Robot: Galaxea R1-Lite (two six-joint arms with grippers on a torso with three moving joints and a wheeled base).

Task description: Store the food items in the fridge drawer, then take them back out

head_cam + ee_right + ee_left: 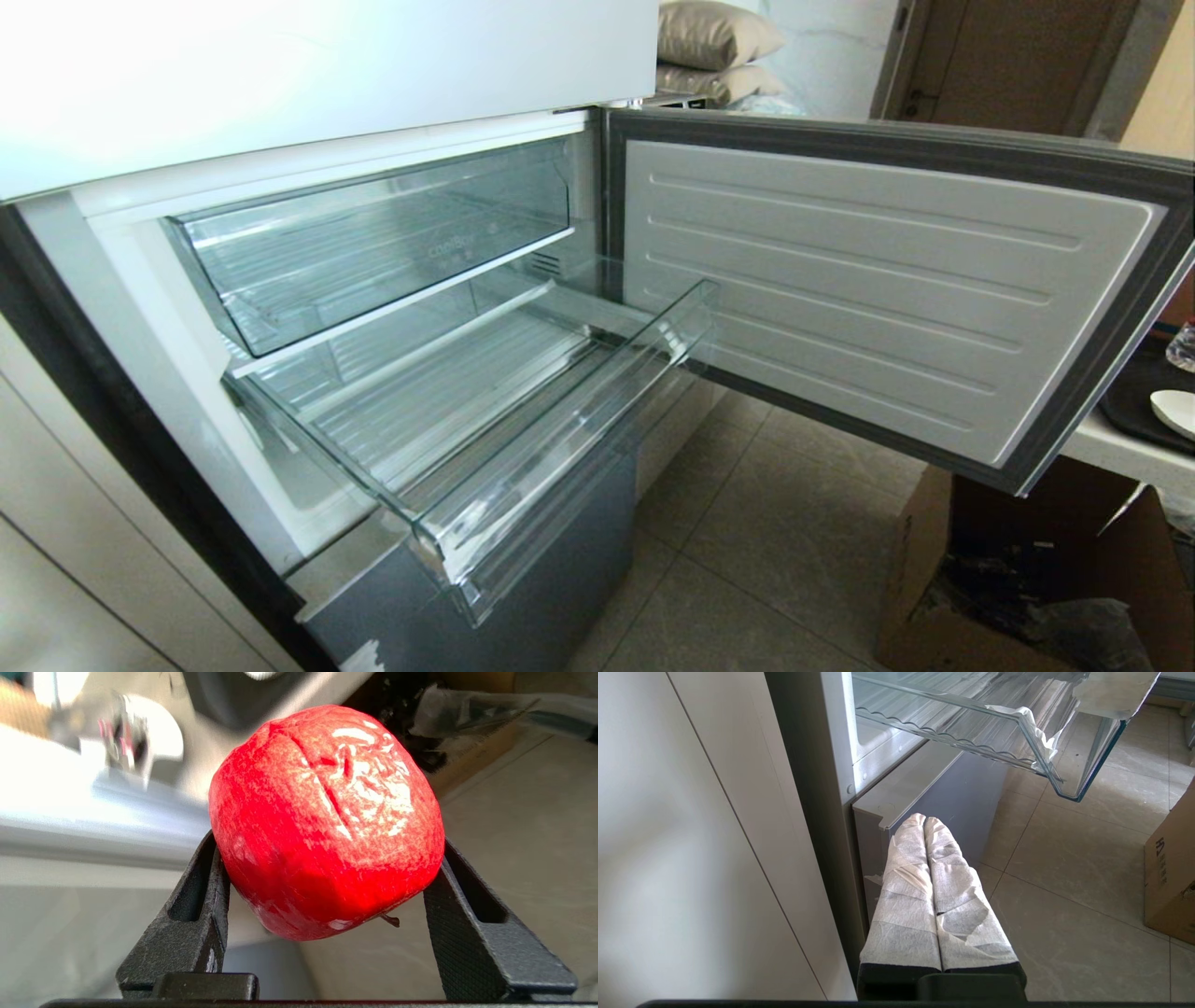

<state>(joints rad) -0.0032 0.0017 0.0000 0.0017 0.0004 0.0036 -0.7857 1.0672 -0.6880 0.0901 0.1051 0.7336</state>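
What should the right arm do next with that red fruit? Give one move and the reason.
Probably carry the red fruit over the pulled-out fridge drawer before any release. The right gripper is clamped on the fruit, yet neither shows in the head view, so it is likely well off to the side. The left gripper hangs shut, low beside the fridge.

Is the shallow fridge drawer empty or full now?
Empty: the fridge drawer is pulled out, and only its bare ribbed floor shows through the clear plastic.
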